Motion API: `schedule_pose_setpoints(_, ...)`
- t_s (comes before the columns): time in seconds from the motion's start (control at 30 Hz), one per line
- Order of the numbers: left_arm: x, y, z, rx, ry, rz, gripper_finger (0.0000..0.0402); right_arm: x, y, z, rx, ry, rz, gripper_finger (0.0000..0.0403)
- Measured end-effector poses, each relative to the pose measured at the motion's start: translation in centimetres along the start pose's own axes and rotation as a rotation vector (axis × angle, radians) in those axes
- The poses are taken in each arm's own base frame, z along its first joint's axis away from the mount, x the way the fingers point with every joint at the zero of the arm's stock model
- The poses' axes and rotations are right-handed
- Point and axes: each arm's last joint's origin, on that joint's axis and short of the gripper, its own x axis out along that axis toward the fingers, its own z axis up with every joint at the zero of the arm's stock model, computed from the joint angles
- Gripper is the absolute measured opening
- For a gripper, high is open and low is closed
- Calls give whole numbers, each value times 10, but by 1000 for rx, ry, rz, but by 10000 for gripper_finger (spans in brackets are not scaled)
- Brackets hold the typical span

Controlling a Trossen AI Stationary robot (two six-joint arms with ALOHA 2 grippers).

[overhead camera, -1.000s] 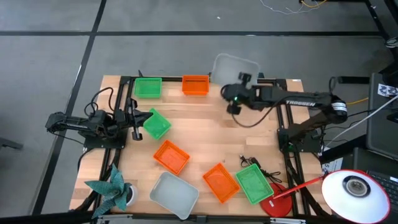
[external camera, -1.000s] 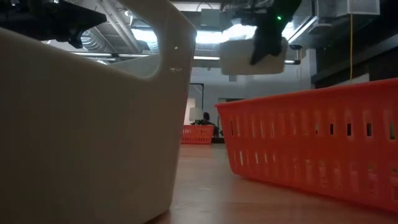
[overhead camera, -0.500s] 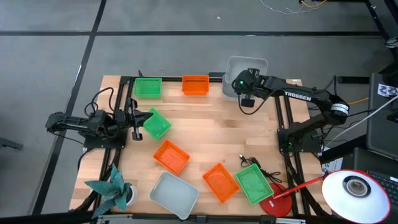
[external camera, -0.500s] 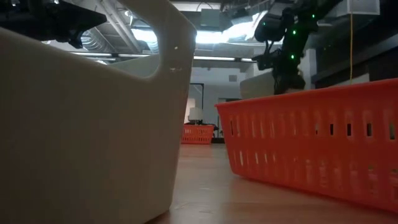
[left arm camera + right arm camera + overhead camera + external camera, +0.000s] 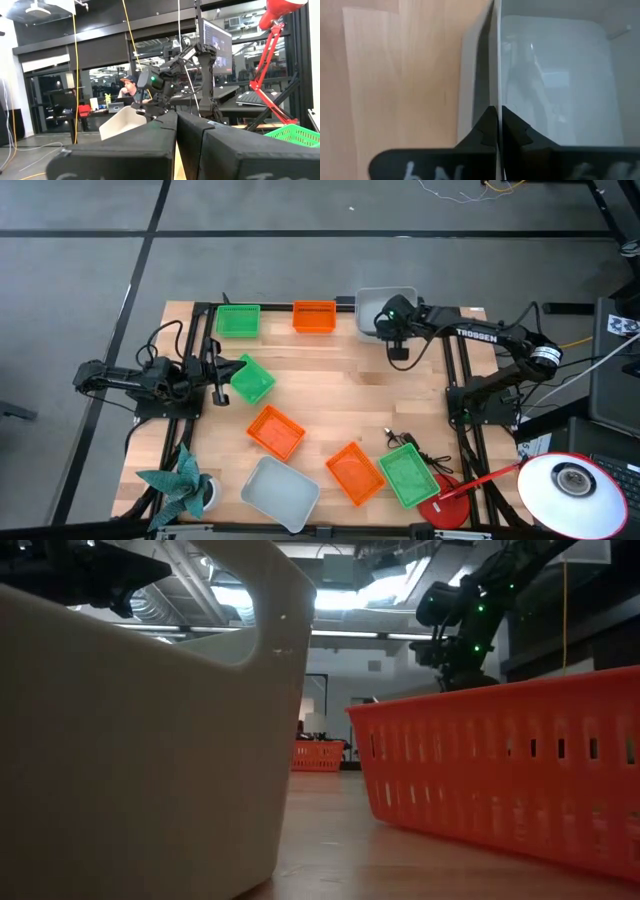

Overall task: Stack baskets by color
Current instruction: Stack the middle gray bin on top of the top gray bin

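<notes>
My right gripper [image 5: 392, 320] is shut on a pale grey basket [image 5: 376, 302] at the table's far edge, just right of an orange basket [image 5: 314, 316]. In the left wrist view this grey basket [image 5: 121, 123] looks tilted; its underside is hidden. A green basket [image 5: 238, 320] sits at the far left. Another green basket [image 5: 251, 380] lies beside my shut left gripper [image 5: 216, 372], which touches nothing. Two orange baskets [image 5: 275, 431] [image 5: 355, 472], a green basket [image 5: 408, 475] and a second grey basket [image 5: 280, 492] sit on the near half. My right gripper pinches one wall of the grey basket at its rim [image 5: 495, 75], with one finger inside [image 5: 512, 131] and one outside [image 5: 481, 131]. The fingers slant down from above. I cannot tell whether the basket's bottom rests on the table.
A red lamp base [image 5: 441, 506] with its white head [image 5: 566, 482] stands at the near right corner, with a black cable [image 5: 405, 442] beside it. A teal-leaved plant in a white pot sits at the near left corner. A person [image 5: 130, 89] sits in the room beyond.
My right gripper has carried the grey basket toward the table's right edge and down, from high above the table to low at the far edge, turning its wrist on the way. It stays shut on the basket.
</notes>
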Motion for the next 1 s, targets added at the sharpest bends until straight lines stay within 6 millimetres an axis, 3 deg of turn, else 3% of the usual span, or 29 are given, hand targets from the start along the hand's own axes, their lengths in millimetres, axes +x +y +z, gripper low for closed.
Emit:
schedule_pose_setpoints(0.67,0,0,0,-1,0,0,0,19,-2,-19,75,-71,8,1)
schedule_pose_setpoints(1.0,0,0,0,-1,0,0,0,19,-2,-18,76,-84,15,56)
